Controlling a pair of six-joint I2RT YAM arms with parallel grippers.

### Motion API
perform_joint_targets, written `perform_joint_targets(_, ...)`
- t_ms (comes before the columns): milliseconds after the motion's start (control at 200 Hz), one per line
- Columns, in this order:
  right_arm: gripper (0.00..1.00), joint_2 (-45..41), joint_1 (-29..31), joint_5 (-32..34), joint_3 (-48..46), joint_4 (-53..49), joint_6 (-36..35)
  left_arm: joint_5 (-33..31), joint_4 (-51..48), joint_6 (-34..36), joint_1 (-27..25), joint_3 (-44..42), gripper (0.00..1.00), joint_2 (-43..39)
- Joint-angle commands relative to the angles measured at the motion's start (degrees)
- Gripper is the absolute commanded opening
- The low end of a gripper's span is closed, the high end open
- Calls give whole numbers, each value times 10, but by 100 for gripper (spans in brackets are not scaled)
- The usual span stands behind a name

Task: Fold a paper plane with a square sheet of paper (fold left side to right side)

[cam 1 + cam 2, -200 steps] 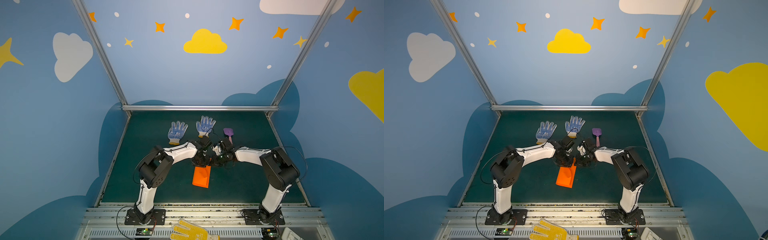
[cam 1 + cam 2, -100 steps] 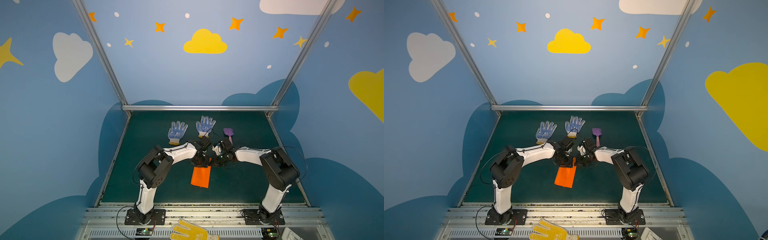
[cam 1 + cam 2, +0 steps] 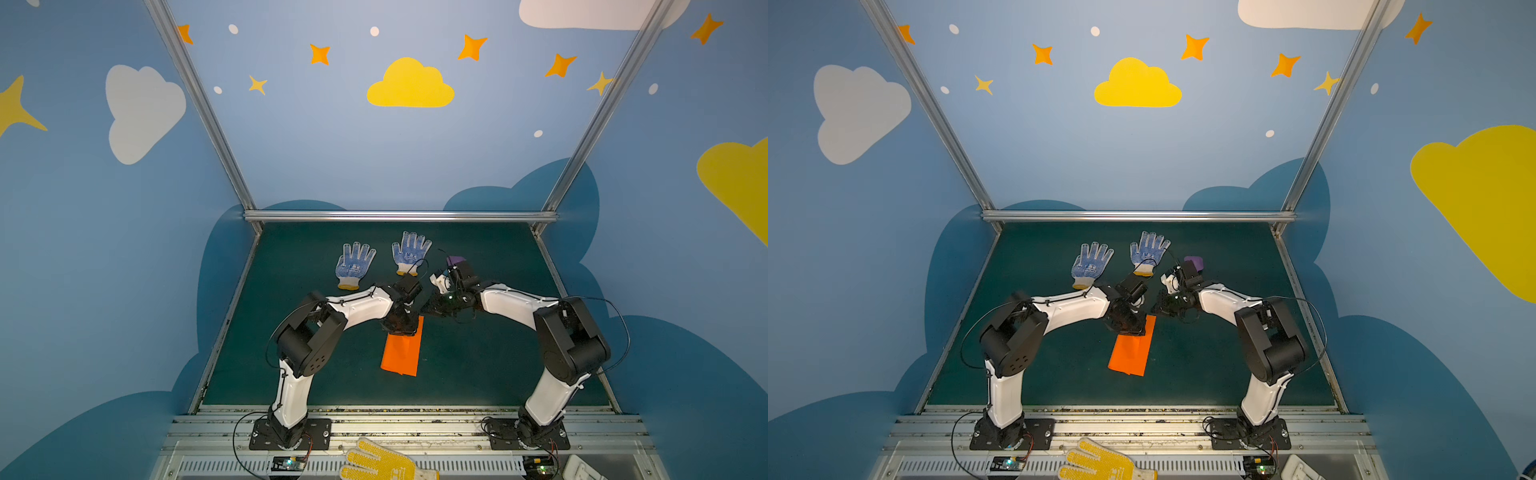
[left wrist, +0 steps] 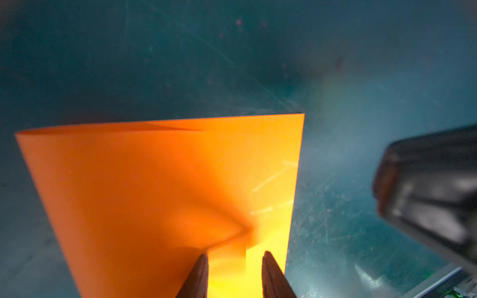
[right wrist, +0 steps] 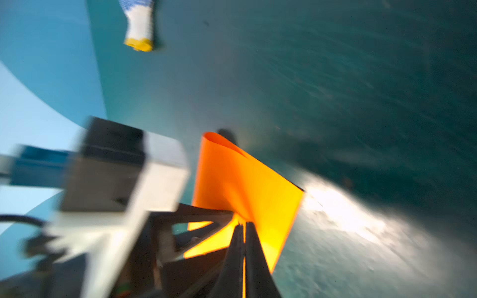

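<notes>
The square sheet of paper, bright orange, lies folded into a narrow rectangle mid-mat. The fold runs down its left side, bulging loosely. No paper plane is in view. My left gripper hangs over the sheet's far end. Its jaws stand apart above a dented spot in the paper. My right gripper is shut beside the far right corner. Whether it touches the paper I cannot tell.
Two white gloves with blue dots lie behind the arms. A purple toy shovel peeks out behind the right wrist. A yellow dotted glove rests on the front rail. Blue walls close in the green mat.
The left gripper has opened and let go of the paper's far end. The sheet has stayed in place but lies flatter, its left fold spread slightly left. The right gripper has stayed shut.
</notes>
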Motion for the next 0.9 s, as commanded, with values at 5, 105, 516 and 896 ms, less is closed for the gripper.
perform_joint_targets(5,0,30,9,-20,22,-2,11,7,4,2,-1,-11,35,-4)
perform_joint_targets(105,0,50,17,-23,33,7,19,9,5,1,-1,-12,35,-5)
perform_joint_targets(516,0,105,26,-18,16,27,25,10,7,3,-1,-13,36,-17)
perform_joint_targets(896,0,101,14,-9,-31,47,29,61,-2,16,10,-10,47,-76)
